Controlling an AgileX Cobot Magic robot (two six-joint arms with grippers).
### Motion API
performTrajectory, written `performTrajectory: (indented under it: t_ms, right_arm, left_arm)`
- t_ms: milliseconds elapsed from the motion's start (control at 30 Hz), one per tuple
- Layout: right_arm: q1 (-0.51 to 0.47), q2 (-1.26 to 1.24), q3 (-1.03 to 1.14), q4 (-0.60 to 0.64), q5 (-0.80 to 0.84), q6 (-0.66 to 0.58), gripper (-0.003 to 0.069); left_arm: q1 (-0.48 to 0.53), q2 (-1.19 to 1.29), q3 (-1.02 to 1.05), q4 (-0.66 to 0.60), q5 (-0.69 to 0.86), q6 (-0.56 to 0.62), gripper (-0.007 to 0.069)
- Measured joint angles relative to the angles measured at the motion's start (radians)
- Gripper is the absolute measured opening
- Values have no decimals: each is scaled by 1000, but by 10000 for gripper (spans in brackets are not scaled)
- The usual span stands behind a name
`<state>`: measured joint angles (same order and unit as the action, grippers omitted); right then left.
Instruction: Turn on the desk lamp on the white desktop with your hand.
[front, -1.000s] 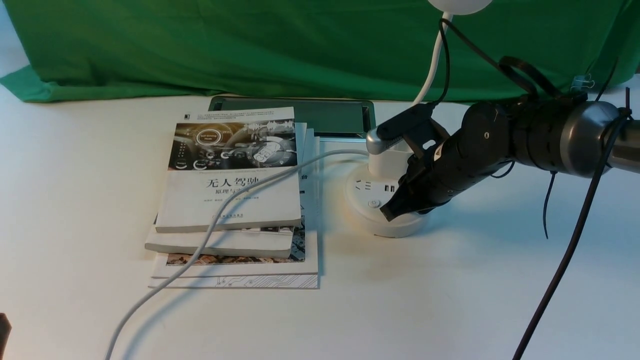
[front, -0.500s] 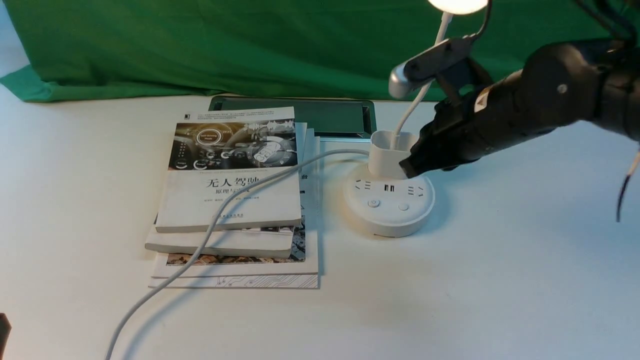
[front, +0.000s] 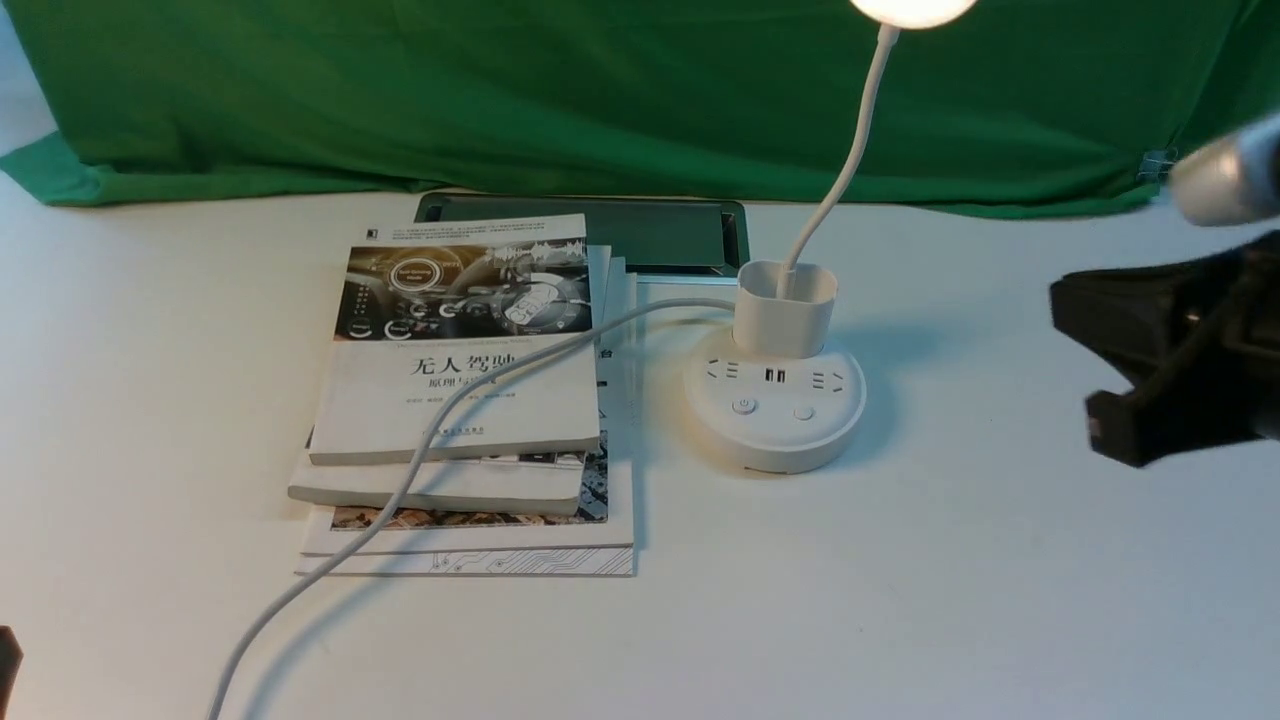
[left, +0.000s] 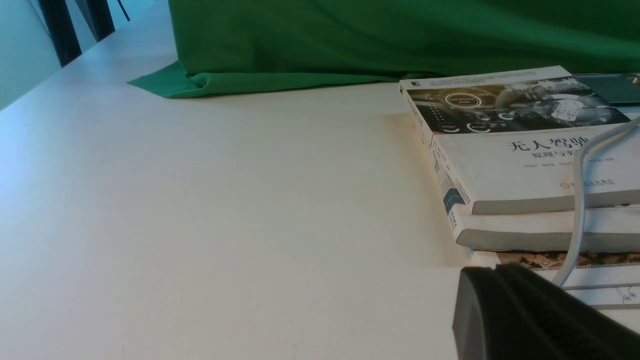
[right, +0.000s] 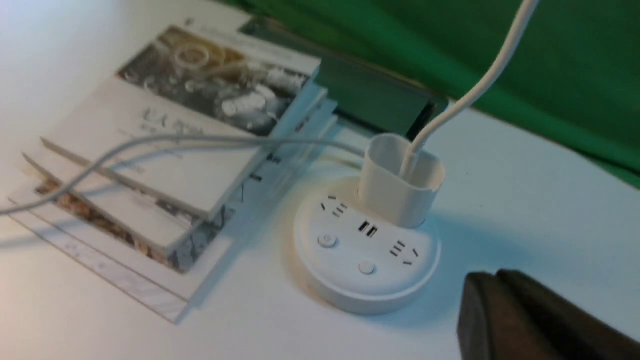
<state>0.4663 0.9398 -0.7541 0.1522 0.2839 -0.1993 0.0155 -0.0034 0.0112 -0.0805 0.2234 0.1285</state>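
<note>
So the lamp (front: 775, 415) is sitting a bit right of centre in the front view on the white desktop (front: 900, 600). Its neck is curving up to the head (front: 912, 8), which is glowing at the top edge of the frame. The two buttons (front: 743, 406) on the round base are facing the camera, with the cup (front: 785, 305) standing behind them.

Its grey cord (front: 420, 460) is trailing from the base across a stack of books (front: 460, 400) just left of it and running off the bottom left. A dark panel (front: 650, 235) is poking out behind the books, and a green cloth (front: 500, 90) is hanging across the top.

The right gripper (front: 1105, 432) is hovering at the right edge, blurry and well apart from the lamp. In its wrist view the fingers (right: 480, 305) are pressing together, holding nothing. The left gripper (left: 492, 275) is sitting low beside the books, also looking closed and empty.
</note>
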Motion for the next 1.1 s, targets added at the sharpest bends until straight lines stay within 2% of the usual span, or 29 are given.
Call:
performTrajectory:
  t_ms: [67, 400, 500, 567, 600, 667, 833, 933, 1033, 1100]
  right_arm:
    - [0, -124, 76, 1, -19, 25, 71]
    - [0, -426, 321, -10, -112, 7, 91]
    - [0, -514, 417, -13, -219, 2, 95]
    - [-3, -569, 529, -16, -400, -2, 106]
    - [-5, -569, 538, -16, -412, -2, 106]
    - [-51, -637, 632, -16, -517, -3, 118]
    - [-234, -772, 749, -17, -522, 16, 129]
    - [-359, -870, 758, -72, -435, 123, 134]
    - [-427, -927, 762, -158, -295, 258, 139]
    - [-459, -936, 764, -186, -226, 298, 141]
  left_arm:
    - [0, 0, 0, 0, 0, 0, 21]
    - [0, 0, 0, 0, 0, 0, 21]
    - [0, 0, 0, 0, 0, 0, 21]
    - [0, 0, 0, 0, 0, 0, 21]
    - [0, 0, 0, 0, 0, 0, 21]
    - [0, 0, 0, 0, 0, 0, 21]
    - [0, 0, 0, 0, 0, 0, 21]
    - [0, 0, 0, 0, 0, 0, 21]
    - [0, 0, 0, 0, 0, 0, 21]
    - [0, 0, 0, 0, 0, 0, 21]
